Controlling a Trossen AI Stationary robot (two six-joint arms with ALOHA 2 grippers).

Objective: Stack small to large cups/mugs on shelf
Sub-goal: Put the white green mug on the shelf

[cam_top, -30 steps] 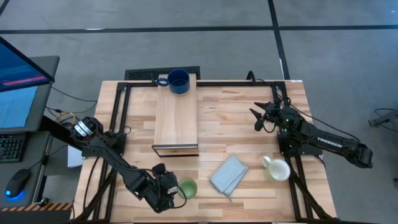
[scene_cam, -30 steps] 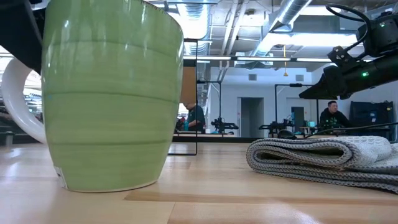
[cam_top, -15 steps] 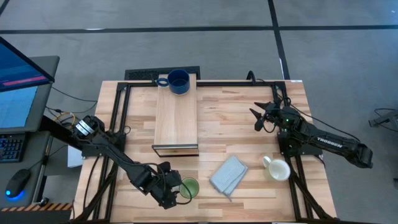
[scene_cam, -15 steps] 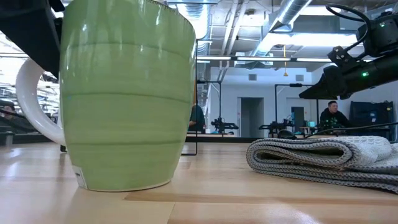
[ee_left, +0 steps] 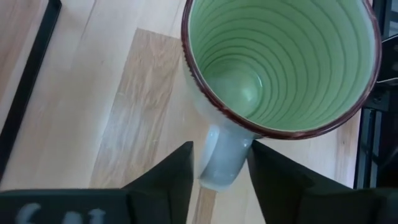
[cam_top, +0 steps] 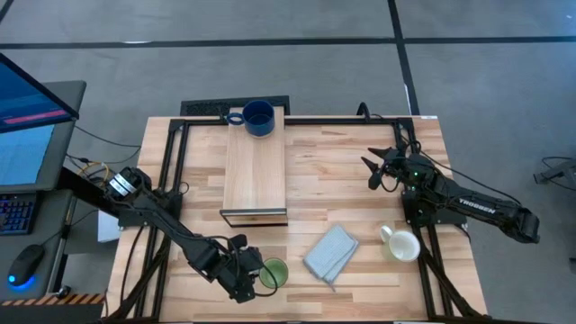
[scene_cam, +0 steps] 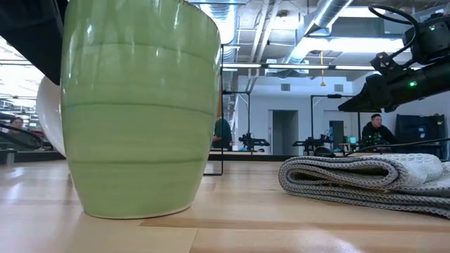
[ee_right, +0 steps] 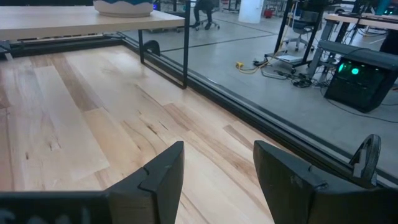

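Note:
The light green mug (cam_top: 273, 273) stands upright near the table's near edge and fills the left of the low view (scene_cam: 137, 105). My left gripper (cam_top: 255, 274) is at its left side, closing on its handle. The dark blue mug (cam_top: 258, 117) stands on the far end of the shelf (cam_top: 256, 175). Right of the cloth, the white mug (cam_top: 402, 244) stands on the table. My right gripper (cam_top: 371, 173) hangs open above the table's right half, holding nothing. My left gripper (ee_left: 221, 147) has the green mug's pale handle (ee_left: 222, 163) between its two fingers, one on each side. It comes slanting down from the table's left. The mug stands upright with its base on the table (scene_cam: 133, 209).
A folded grey-blue cloth (cam_top: 331, 253) lies between the green and white mugs and shows on the right in the low view (scene_cam: 365, 179). Black frame rails (cam_top: 171, 180) run along the table's sides. Bare wood lies between the shelf and my right arm.
My left gripper has moved a little toward the table's right, onto the green mug's handle. The mug has slid slightly toward the right and then turned about on its base, so its handle now shows less from the low view.

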